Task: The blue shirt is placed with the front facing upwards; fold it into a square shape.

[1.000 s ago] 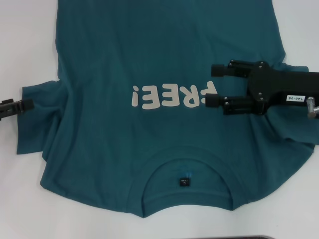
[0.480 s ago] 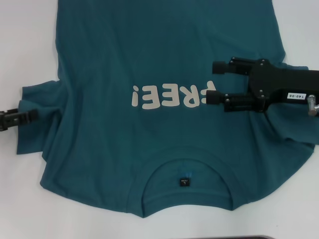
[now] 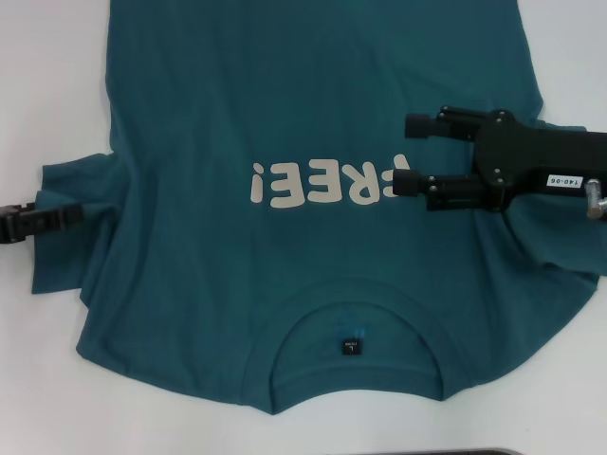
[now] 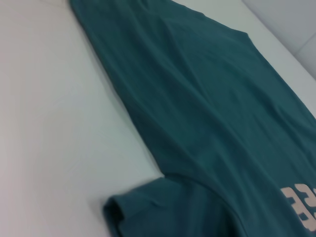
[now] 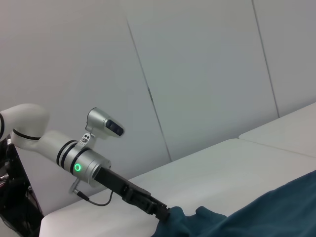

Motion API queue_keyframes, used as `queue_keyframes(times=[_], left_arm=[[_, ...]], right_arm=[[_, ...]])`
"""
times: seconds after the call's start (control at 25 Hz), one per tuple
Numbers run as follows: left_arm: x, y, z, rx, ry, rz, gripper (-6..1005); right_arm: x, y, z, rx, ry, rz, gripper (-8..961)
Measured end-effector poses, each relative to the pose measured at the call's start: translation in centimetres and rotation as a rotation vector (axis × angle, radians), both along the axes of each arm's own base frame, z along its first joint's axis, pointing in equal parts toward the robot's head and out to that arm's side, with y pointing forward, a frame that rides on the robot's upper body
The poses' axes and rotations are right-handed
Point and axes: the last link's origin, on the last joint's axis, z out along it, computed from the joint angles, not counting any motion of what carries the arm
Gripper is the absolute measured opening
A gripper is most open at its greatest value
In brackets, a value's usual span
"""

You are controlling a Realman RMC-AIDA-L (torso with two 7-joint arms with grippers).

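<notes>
The blue shirt lay flat on the white table (lettering up). The right gripper hovered wide above its chest; the left gripper reached the sleeve edge, its opening unclear.

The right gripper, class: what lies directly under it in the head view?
Under the right gripper lies the blue shirt, spread front-up on the white table. Its open fingers cover the first letter of the white lettering.

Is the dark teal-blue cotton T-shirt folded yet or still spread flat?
Spread, not folded: the dark teal-blue cotton T-shirt lies front-up, white lettering and collar exposed, both sleeves still out to the sides.
</notes>
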Motion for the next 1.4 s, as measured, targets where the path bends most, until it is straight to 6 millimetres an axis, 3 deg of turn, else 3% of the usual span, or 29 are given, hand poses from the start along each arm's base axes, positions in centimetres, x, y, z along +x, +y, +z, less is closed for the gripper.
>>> queue_keyframes(times=[0.36,0.56,0.68,0.88,1.4], left_arm=[[0.1,0.1,0.1,0.0,0.006,0.0,689],[0.1,0.2,0.1,0.002,0.009,-0.002,488],[0.1,0.3,0.2,0.006,0.01,-0.002,255],[0.1,0.6,1.2,0.03,0.033,-0.005,27],[0.7,1.8,3.7,0.061,0.135,-0.017,1]], right_arm=[[0.0,-0.1,-0.1,0.002,0.0,0.003,916],[0.1,-0.1,-0.1,0.005,0.001,0.0,915],[0.2,-0.2,-0.1,0.006,0.002,-0.003,916],[0.3,-0.2,0.0,0.013,0.008,-0.012,915],[-0.1,-0.3,-0.6,0.007,0.025,-0.017,915]])
